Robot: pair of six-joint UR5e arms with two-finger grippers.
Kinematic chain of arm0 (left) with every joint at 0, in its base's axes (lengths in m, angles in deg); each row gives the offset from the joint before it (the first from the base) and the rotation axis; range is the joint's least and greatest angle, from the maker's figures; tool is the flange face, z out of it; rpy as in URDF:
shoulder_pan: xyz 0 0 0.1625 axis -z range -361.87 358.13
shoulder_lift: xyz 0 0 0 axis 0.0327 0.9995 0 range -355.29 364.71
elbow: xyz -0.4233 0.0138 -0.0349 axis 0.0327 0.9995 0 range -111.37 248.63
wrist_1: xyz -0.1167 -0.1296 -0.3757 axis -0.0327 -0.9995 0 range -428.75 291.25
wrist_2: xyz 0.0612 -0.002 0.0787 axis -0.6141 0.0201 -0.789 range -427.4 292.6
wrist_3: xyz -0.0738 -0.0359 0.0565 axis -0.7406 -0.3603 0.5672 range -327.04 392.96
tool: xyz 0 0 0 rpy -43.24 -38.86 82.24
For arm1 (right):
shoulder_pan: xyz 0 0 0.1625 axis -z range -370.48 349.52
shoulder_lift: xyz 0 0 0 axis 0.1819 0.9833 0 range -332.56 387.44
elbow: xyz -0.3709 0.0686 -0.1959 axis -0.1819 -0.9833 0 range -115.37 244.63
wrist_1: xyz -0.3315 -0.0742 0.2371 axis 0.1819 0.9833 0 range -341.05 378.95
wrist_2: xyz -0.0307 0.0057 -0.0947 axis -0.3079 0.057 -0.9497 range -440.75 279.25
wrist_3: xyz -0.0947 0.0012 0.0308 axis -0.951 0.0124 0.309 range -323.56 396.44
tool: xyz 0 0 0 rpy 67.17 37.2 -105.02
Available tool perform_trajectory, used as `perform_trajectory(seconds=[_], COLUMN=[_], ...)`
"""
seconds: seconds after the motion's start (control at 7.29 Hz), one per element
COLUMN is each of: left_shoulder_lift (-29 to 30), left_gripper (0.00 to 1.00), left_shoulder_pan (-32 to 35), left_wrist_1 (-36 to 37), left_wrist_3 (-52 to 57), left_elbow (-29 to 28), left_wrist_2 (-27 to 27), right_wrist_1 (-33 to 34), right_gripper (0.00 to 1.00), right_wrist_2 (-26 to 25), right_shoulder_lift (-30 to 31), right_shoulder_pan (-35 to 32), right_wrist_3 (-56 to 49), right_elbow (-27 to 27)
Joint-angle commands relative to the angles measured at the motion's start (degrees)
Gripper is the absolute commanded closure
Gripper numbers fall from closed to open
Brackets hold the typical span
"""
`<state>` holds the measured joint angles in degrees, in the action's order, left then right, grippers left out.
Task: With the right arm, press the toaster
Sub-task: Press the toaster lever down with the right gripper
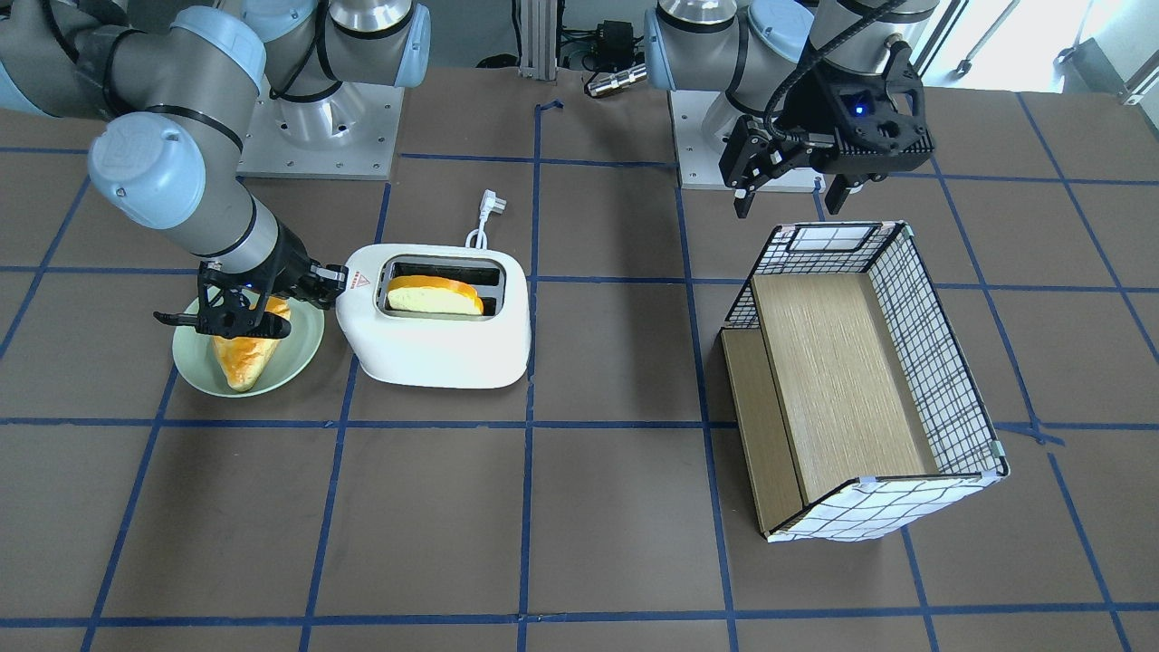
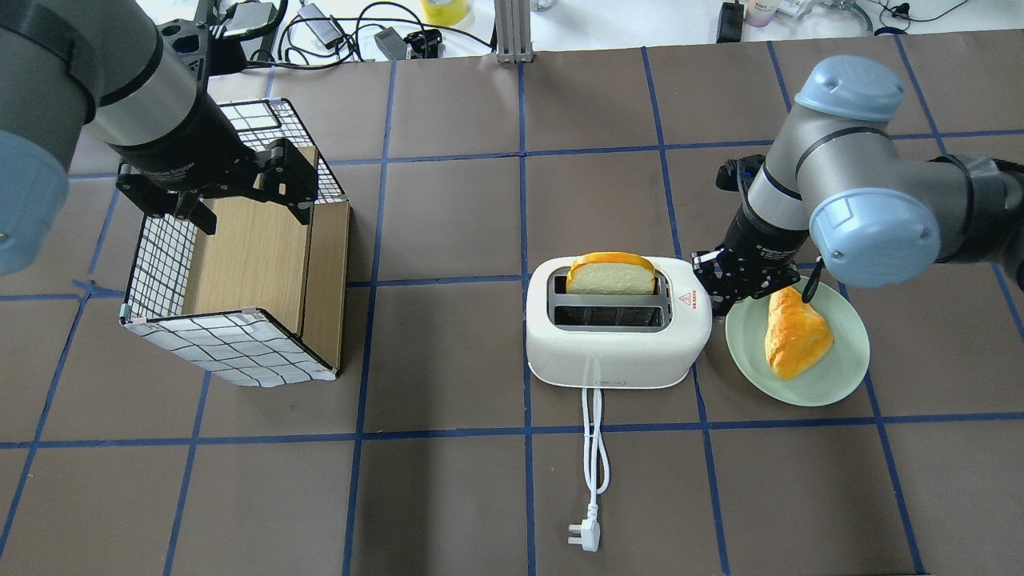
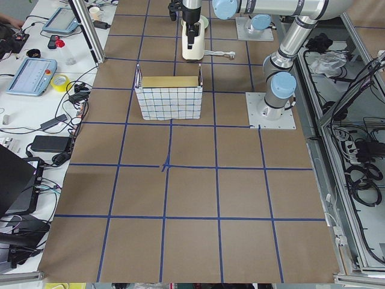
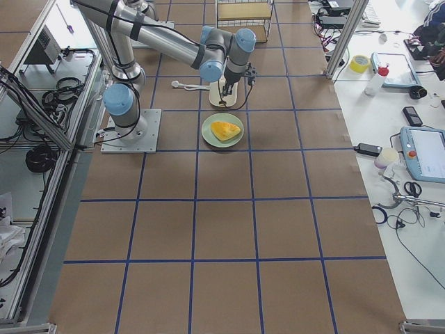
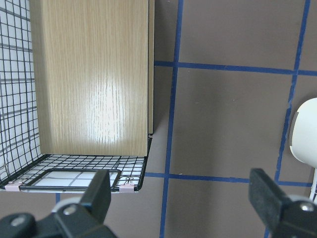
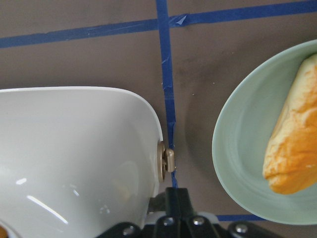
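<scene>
The white toaster (image 1: 444, 349) (image 2: 616, 352) stands mid-table with a bread slice (image 2: 612, 276) sticking up out of one slot. Its small beige lever (image 6: 168, 161) is on the end that faces the green plate (image 2: 840, 376). My right gripper (image 2: 716, 302) (image 1: 324, 279) is shut and empty. It hangs at that end of the toaster, between toaster and plate, with its fingertips (image 6: 171, 197) just short of the lever. My left gripper (image 2: 248, 204) (image 1: 788, 195) is open and empty, held above the edge of the wire basket (image 2: 160, 256).
The green plate (image 1: 299, 353) holds an orange-crusted piece of bread (image 1: 240, 358) right beside my right gripper. The toaster's white cord and plug (image 2: 582, 536) lie unplugged on the table toward the robot. The basket (image 1: 942, 362) stands upright with a wooden shelf inside.
</scene>
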<state>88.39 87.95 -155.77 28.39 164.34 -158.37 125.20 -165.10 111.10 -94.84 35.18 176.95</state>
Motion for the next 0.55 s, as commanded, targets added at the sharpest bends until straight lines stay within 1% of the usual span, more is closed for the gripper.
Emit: perform_trajectory(seconds=[0.0,0.41], left_shoulder_lift=[0.0,0.0], left_gripper=[0.0,0.0], left_shoulder_pan=[0.0,0.0], left_wrist_1=[0.0,0.0], left_wrist_3=[0.0,0.0], left_elbow=[0.0,0.0], left_wrist_2=[0.0,0.0], right_wrist_1=[1.86,1.94], right_gripper=[1.0,1.0], right_wrist_2=[1.56,2.53], right_shoulder_lift=[-0.25,-0.6], right_shoulder_pan=[1.2,1.91], right_wrist_3=[-0.84,-0.94], right_elbow=[1.42,2.12])
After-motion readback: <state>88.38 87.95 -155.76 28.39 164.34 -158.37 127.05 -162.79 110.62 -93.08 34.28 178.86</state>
